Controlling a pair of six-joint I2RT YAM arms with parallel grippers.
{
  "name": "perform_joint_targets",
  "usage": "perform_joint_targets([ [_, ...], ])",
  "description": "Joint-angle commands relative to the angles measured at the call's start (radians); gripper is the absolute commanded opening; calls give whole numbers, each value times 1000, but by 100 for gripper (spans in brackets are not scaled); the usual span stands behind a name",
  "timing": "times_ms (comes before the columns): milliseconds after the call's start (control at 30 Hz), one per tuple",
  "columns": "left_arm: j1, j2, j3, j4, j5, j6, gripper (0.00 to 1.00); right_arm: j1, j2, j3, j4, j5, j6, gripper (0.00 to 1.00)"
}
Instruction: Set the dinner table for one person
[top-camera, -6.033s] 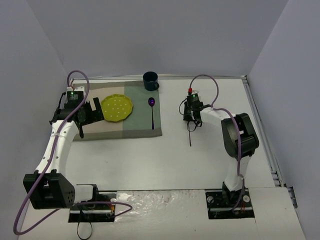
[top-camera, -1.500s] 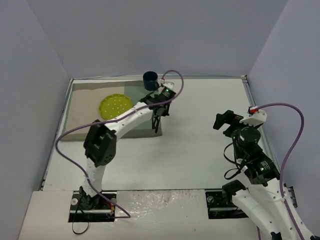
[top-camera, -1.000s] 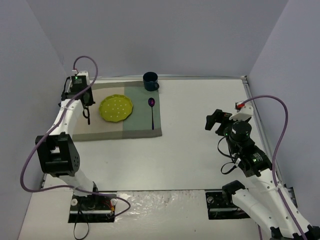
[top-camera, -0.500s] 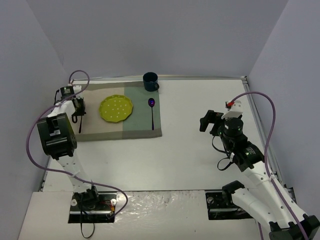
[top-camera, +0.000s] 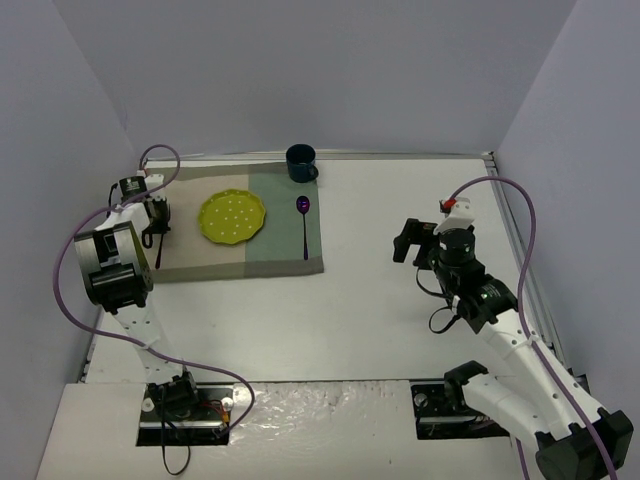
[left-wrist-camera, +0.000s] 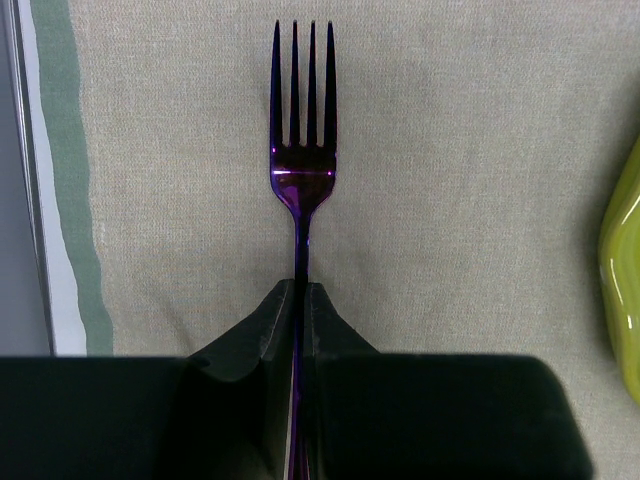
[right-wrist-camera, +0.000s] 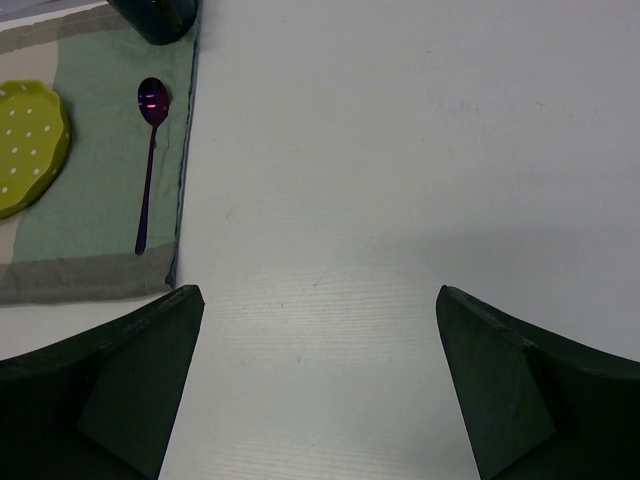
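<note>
Furthest to the left of the plate (top-camera: 232, 217), the left pincer (left-wrist-camera: 301, 290) was closed on the handle of a purple fork (left-wrist-camera: 302, 180). Its jaws were pressed narrow against the thin shaft just behind the neck, and the tines pointed away over the beige part of the placemat (left-wrist-camera: 450, 150). The fork looked light, stiff and polished, so likely slick. A grip high on the handle, as here, seemed sound, though the handle could swivel between flat pads.

The plate itself, yellow-green and scalloped, lay near the middle of the placemat. Just right of the plate, on the green part of the cloth, lay a purple spoon (top-camera: 304, 225) with its bowl toward the far side. A dark cup (top-camera: 301, 162) stood beyond it and to the right, at the placemat's far corner.

The table (top-camera: 400, 320) lay beneath all of this. It showed as a thin strip left of the plate and as a broad bare white stretch to the right of it, out to the metal rim. It appeared hard, flat, smooth and rigid. It is a surface to set things on rather than something to grasp, and a cloth or cutlery would probably slide on it easily.

Well to the right of the plate, the right pincer (right-wrist-camera: 318, 292) hung over that bare stretch, with its jaws spread wide and nothing between them.
</note>
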Motion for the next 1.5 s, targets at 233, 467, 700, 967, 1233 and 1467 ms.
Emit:
perform_joint_targets([
  [233, 9, -28, 54, 22, -24, 40, 4, -5, 8, 8, 93, -17, -7, 99],
  [467, 9, -64, 52, 19, -35, 20, 41, -5, -7, 15, 92, -24, -7, 99],
  [700, 6, -242, 93, -39, -22, -70, 61, -5, -46, 45, 91, -21, -20, 100],
  [967, 5, -651, 154, -252, -33, -232, 81, -3, -122, 134, 17, 47, -53, 100],
  [1233, -66, -1007, 117, -438, -67, -283, 97, 17, -217, 242, -56, 127, -103, 100],
  [1467, -242, -1216, 56, -562, -160, -296, 97, 38, -292, 254, -65, 217, -183, 100],
])
